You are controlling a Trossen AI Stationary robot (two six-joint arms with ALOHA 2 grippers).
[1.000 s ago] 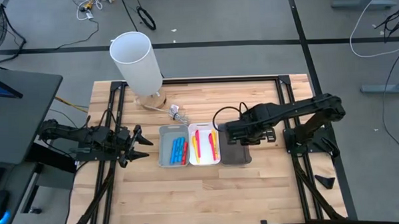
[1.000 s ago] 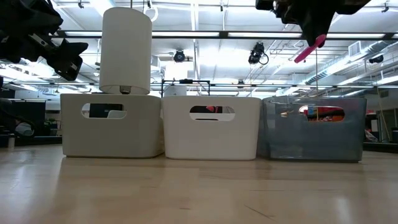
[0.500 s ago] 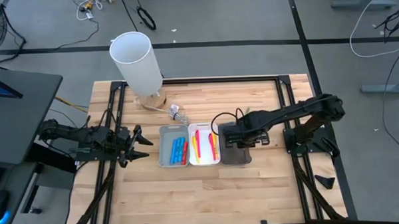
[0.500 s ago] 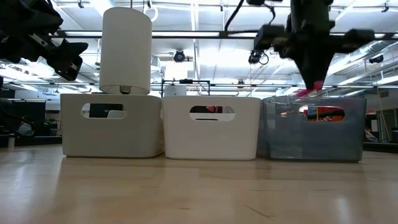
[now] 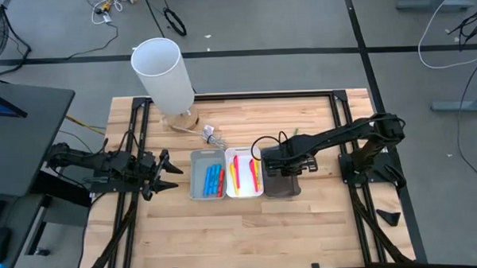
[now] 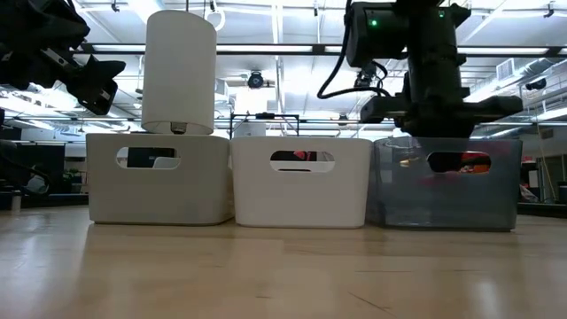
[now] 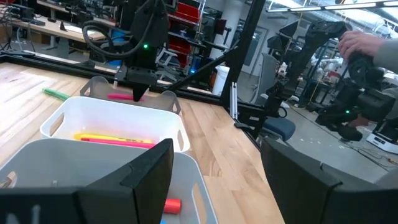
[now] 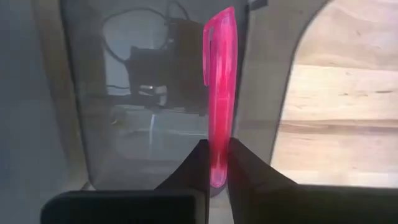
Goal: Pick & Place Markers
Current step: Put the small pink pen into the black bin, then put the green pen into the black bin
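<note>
One pink marker (image 8: pixel 219 93) sits pinched between the fingers of the right claw (image 8: pixel 216 163), gripped at one end so that most of its length sticks out ahead of the fingers. That claw is down over the dark tray (image 5: pixel 281 184), the rightmost of three trays side by side on the desk (image 5: pixel 306 235), and the marker hangs inside it, above the tray's shiny floor; whether its tip touches the floor cannot be told.

Judging by its look, the marker is light, stiff plastic with a smooth, rounded barrel, so it may slip or swivel in a pinch taken near the end. A hold nearer the middle of the barrel would steady it. It should survive a short drop without harm.

Other markers lie sorted already: blue ones with a red one (image 5: pixel 214 180) in the grey tray (image 5: pixel 199 177), yellow and pink ones (image 5: pixel 241 172) in the white tray (image 5: pixel 231 190). A green marker (image 7: pixel 56 93) lies on the desk beyond the trays in the left wrist view.

The left claw (image 5: pixel 167 173) waits with fingers spread, near the grey tray on its outer side, holding nothing. A tall white cylinder (image 5: pixel 163 75) stands at the desk's far edge.
</note>
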